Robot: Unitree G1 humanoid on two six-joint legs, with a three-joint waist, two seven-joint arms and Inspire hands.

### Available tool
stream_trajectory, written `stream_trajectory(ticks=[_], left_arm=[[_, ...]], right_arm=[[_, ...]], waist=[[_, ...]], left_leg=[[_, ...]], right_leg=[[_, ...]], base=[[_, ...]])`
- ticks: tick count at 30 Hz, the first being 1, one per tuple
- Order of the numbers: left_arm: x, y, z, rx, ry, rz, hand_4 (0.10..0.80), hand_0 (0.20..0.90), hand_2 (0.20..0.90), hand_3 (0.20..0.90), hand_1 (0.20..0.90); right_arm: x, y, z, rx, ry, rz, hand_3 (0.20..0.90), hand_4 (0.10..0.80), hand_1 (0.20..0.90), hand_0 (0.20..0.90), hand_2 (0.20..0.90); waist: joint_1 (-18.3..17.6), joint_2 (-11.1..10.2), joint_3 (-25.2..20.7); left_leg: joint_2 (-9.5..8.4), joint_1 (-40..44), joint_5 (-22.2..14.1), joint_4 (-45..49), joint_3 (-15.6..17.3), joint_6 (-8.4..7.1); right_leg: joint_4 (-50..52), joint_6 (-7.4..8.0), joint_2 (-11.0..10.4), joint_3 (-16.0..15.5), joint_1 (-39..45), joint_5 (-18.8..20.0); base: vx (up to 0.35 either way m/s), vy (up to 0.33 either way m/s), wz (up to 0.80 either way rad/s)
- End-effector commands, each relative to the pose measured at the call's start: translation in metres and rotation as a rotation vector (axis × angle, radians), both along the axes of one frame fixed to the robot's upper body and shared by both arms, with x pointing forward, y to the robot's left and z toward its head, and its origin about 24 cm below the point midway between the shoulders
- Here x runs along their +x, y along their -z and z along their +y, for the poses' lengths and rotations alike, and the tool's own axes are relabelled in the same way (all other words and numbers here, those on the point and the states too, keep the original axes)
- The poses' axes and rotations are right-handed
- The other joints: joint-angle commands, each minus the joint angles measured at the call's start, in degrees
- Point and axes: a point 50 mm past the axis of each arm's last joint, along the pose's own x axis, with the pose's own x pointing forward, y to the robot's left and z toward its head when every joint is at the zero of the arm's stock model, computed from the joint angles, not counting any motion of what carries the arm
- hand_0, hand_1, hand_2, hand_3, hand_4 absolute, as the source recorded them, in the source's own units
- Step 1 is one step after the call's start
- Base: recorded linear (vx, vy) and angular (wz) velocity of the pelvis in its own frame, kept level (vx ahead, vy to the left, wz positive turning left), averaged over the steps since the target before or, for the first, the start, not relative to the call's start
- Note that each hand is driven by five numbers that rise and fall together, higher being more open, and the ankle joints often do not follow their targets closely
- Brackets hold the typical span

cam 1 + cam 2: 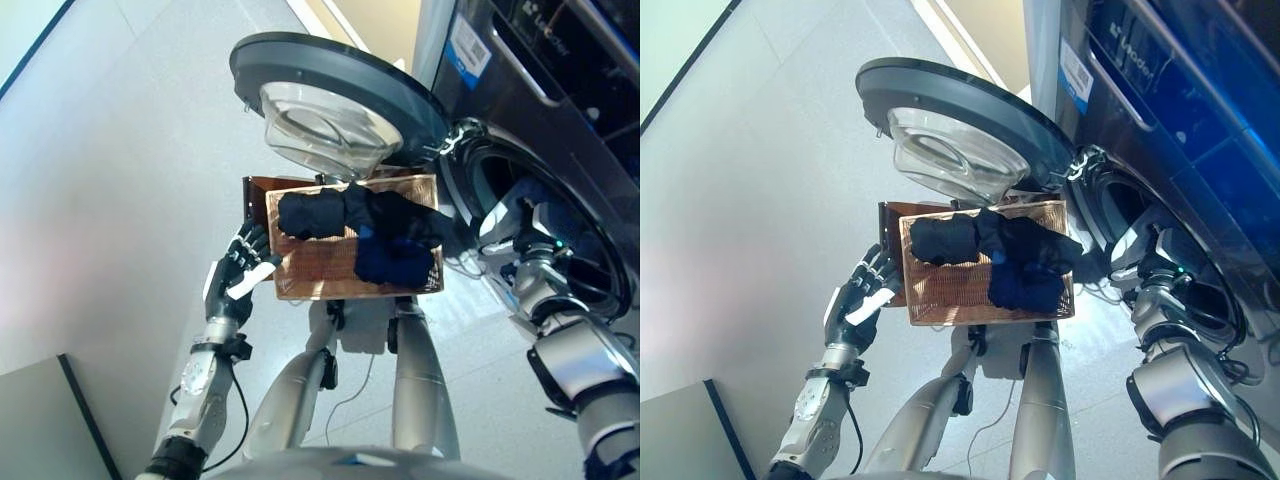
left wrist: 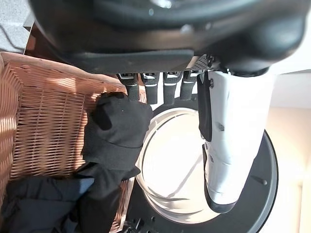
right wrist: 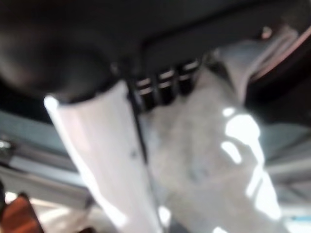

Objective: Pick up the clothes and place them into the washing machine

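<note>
A wicker basket stands on a brown stand in front of the washing machine. Dark clothes lie in it: a black roll and a dark blue piece. My left hand hovers open at the basket's left edge, touching nothing; the left wrist view shows its straight fingers just over the black cloth. My right hand reaches into the drum opening. A pale cloth fills the right wrist view past that hand, and its fingers disappear against the cloth.
The round washer door hangs open above the far side of the basket, its glass bowl facing the basket. A grey board lies at the lower left. Pale floor stretches left of the basket.
</note>
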Motion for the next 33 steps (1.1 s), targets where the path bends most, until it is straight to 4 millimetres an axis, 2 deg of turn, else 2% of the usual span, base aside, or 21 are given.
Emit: stream_trajectory(ticks=[1,2,3,4,5,6,11,19,20,21,22,23,28,33], left_arm=[[0.008,-0.023,0.025,0.071,-0.068,-0.130,0.800,0.900,0.900,0.900,0.900],[0.008,-0.023,0.026,0.076,-0.069,-0.131,0.800,0.900,0.900,0.900,0.900],[0.007,-0.023,0.027,0.081,-0.066,-0.131,0.800,0.900,0.900,0.900,0.900],[0.007,-0.023,0.029,0.087,-0.066,-0.128,0.800,0.900,0.900,0.900,0.900],[0.005,-0.022,0.029,0.090,-0.061,-0.127,0.800,0.900,0.900,0.900,0.900],[0.003,-0.021,0.031,0.090,-0.060,-0.125,0.800,0.900,0.900,0.900,0.900],[0.004,-0.021,0.033,0.088,-0.066,-0.123,0.800,0.900,0.900,0.900,0.900],[0.007,-0.023,0.035,0.097,-0.088,-0.127,0.800,0.900,0.900,0.900,0.900],[0.007,-0.023,0.037,0.095,-0.095,-0.126,0.800,0.900,0.900,0.900,0.900],[0.007,-0.023,0.037,0.093,-0.098,-0.122,0.800,0.900,0.900,0.900,0.900],[0.006,-0.023,0.038,0.096,-0.099,-0.124,0.800,0.900,0.900,0.900,0.900],[0.006,-0.023,0.040,0.099,-0.101,-0.121,0.800,0.900,0.900,0.900,0.900],[0.003,-0.020,0.044,0.097,-0.116,-0.107,0.800,0.900,0.900,0.900,0.900],[0.001,-0.020,0.051,0.111,-0.131,-0.098,0.800,0.900,0.900,0.900,0.900]], right_arm=[[0.011,0.004,0.022,-0.149,-0.189,0.135,0.820,0.743,0.820,0.820,0.820],[0.011,0.005,0.024,-0.172,-0.218,0.153,0.697,0.655,0.697,0.697,0.697],[0.010,0.008,0.023,-0.215,-0.246,0.198,0.639,0.614,0.639,0.639,0.639],[0.009,0.008,0.023,-0.252,-0.275,0.227,0.480,0.500,0.480,0.480,0.480],[0.008,0.010,0.024,-0.297,-0.310,0.267,0.219,0.314,0.219,0.219,0.219],[0.007,0.011,0.025,-0.336,-0.354,0.308,0.200,0.300,0.200,0.200,0.200],[0.001,0.013,0.017,-0.374,-0.356,0.352,0.200,0.300,0.200,0.200,0.200],[0.020,-0.009,0.030,-0.405,-0.402,0.277,0.200,0.300,0.200,0.200,0.200],[0.027,-0.022,0.032,-0.421,-0.406,0.234,0.200,0.300,0.200,0.200,0.200],[0.029,-0.028,0.031,-0.426,-0.402,0.219,0.200,0.300,0.200,0.200,0.200],[0.032,-0.035,0.030,-0.434,-0.399,0.198,0.200,0.300,0.200,0.200,0.200],[0.034,-0.043,0.029,-0.447,-0.393,0.180,0.200,0.300,0.200,0.200,0.200],[0.035,-0.059,0.027,-0.487,-0.413,0.129,0.200,0.300,0.200,0.200,0.200],[0.037,-0.091,0.035,-0.608,-0.497,0.072,0.200,0.300,0.200,0.200,0.200]], waist=[[1.2,-0.6,-0.1],[1.0,-0.6,0.0],[0.9,-0.8,0.1],[0.8,-0.8,0.2],[0.8,-0.9,0.3],[0.7,-1.0,0.5],[0.6,-1.1,0.7],[0.4,-1.3,1.0],[0.5,-1.2,1.0],[0.4,-1.4,0.9],[0.5,-1.2,0.9],[0.5,-1.2,0.8],[0.2,-1.4,0.8],[-0.4,-1.6,0.6]], left_leg=[[-1.52,-0.8,-2.8,-1.1,-1.4,-5.01],[-1.55,-0.8,-2.8,-1.1,-1.4,-4.99],[-1.58,-0.9,-2.8,-1.1,-1.4,-4.97],[-1.57,-0.9,-2.8,-1.1,-1.5,-4.95],[-1.61,-1.0,-2.8,-1.1,-1.6,-4.92],[-1.68,-1.0,-2.8,-1.1,-1.7,-4.89],[-1.72,-1.0,-2.8,-1.1,-1.8,-4.84],[-1.85,-0.9,-2.8,-1.1,-1.7,-4.81],[-1.64,-1.8,-1.8,-1.1,-1.4,-4.68],[-1.77,-1.0,-2.8,-1.1,-1.5,-4.79],[-1.59,-1.8,-1.8,-1.1,-1.3,-4.69],[-1.61,-1.8,-1.8,-1.1,-1.3,-4.69],[-1.54,-1.8,-1.9,-1.1,-1.3,-4.63],[-1.50,-1.6,-2.1,-1.1,-1.1,-4.56]], right_leg=[[-6.7,0.75,1.7,-1.9,2.2,1.6],[-6.7,0.74,1.7,-1.8,2.2,1.6],[-6.8,0.72,1.7,-1.7,2.2,1.5],[-6.8,0.72,1.6,-1.8,2.2,1.5],[-6.9,0.70,1.6,-1.7,2.3,1.4],[-6.8,0.67,1.6,-1.8,2.3,1.3],[-7.1,0.68,1.6,-1.7,2.6,1.3],[-7.0,0.72,1.6,-1.6,2.4,1.3],[-7.3,0.46,1.7,-1.8,1.6,3.1],[-7.1,0.74,1.7,-1.5,2.4,1.6],[-7.4,0.46,1.8,-1.7,1.6,3.2],[-7.4,0.47,1.7,-1.7,1.7,3.2],[-7.5,0.53,1.8,-1.7,1.7,3.2],[-7.7,0.66,1.8,-1.6,1.9,3.2]], base=[[0.000,0.000,0.00],[0.000,0.000,0.00],[0.000,0.000,0.00],[0.000,0.000,0.00],[0.000,0.000,0.00],[0.000,0.000,0.00],[0.000,0.000,0.00],[-0.011,0.002,-0.01],[0.000,0.012,-0.04],[-0.084,0.026,-0.06],[0.000,0.000,0.00],[-0.080,0.018,-0.04],[0.000,0.002,-0.01],[0.004,0.004,-0.02]])
